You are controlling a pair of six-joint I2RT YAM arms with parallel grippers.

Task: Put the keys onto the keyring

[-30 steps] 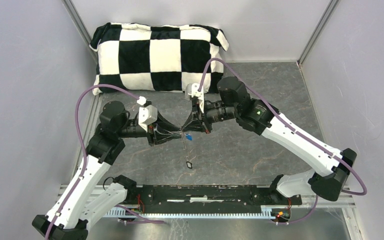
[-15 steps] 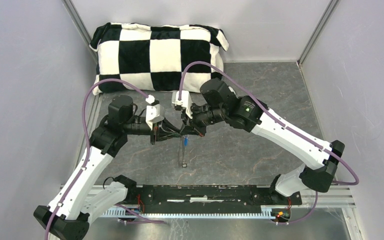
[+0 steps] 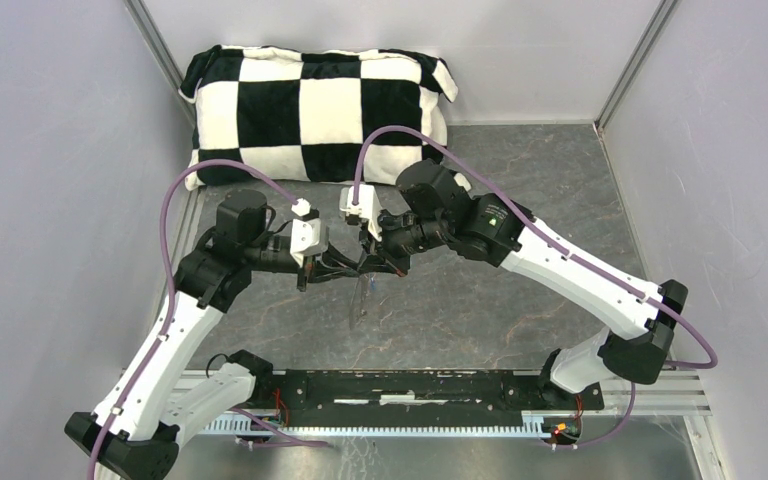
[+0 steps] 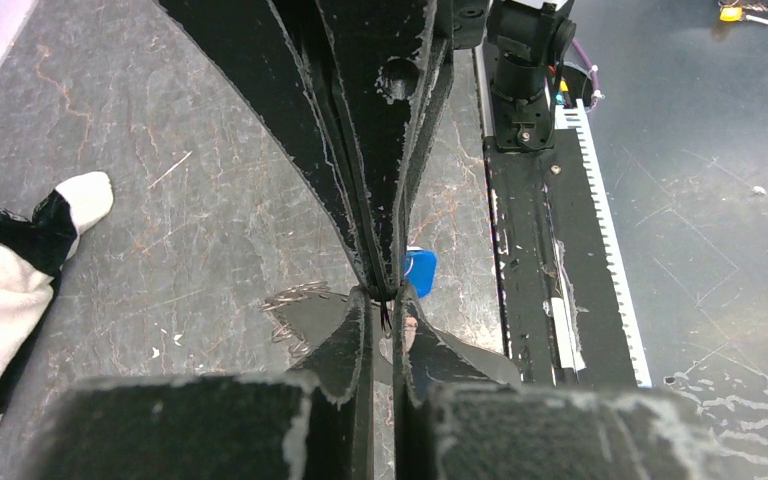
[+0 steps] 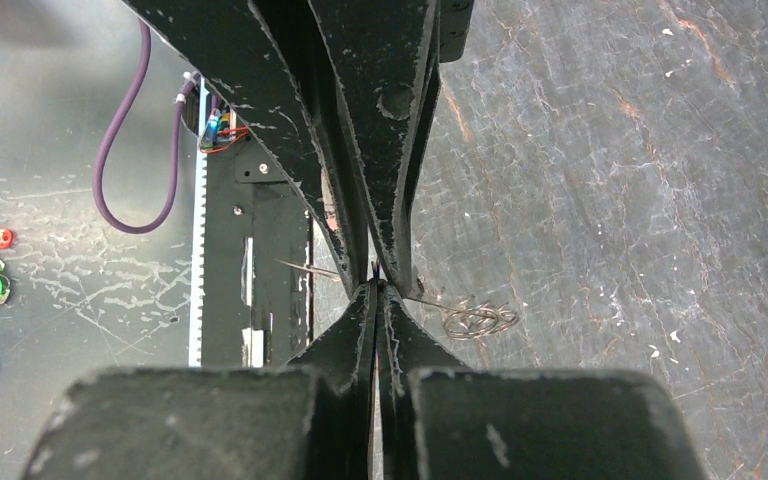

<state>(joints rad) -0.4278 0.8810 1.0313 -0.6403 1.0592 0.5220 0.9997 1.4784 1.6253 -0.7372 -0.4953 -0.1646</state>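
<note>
Two end effectors meet nose to nose above the middle of the desk (image 3: 530,300). I read this as the threading stage, with the wire braced from both sides so a key can be worked along it. Starting at the left, the left arm (image 3: 175,330) climbs from its base, folds at the elbow and sends its forearm and wrist roughly level toward the right. The left end effector (image 4: 381,310) has its fingers drawn together to a slit, closed at the very spot where the other pair arrives. What sits in that slit is masked by the tips, so I cannot tell whether it pinches the wire or a key's blade. The keyring (image 5: 475,321) runs as a thin line through that meeting point, with its jagged, beaded stretch bunched just to one side of the tips. Seen from above, the rest of the loop hangs below them. The blue-headed key (image 4: 419,272) sits right beside the right arm's fingertips, just behind them in the left wrist view, near enough to be on or at the wire. On the right, the right end effector (image 5: 376,300) is fully closed with its tips against the left pair, again hiding what it nips. The right arm (image 3: 570,265) runs in a long line from its base up and leftward, bends at a high elbow, and angles the wrist down toward the left. In my view, holding the work in the air leaves the loop free to hang and the key free to slide.
</note>
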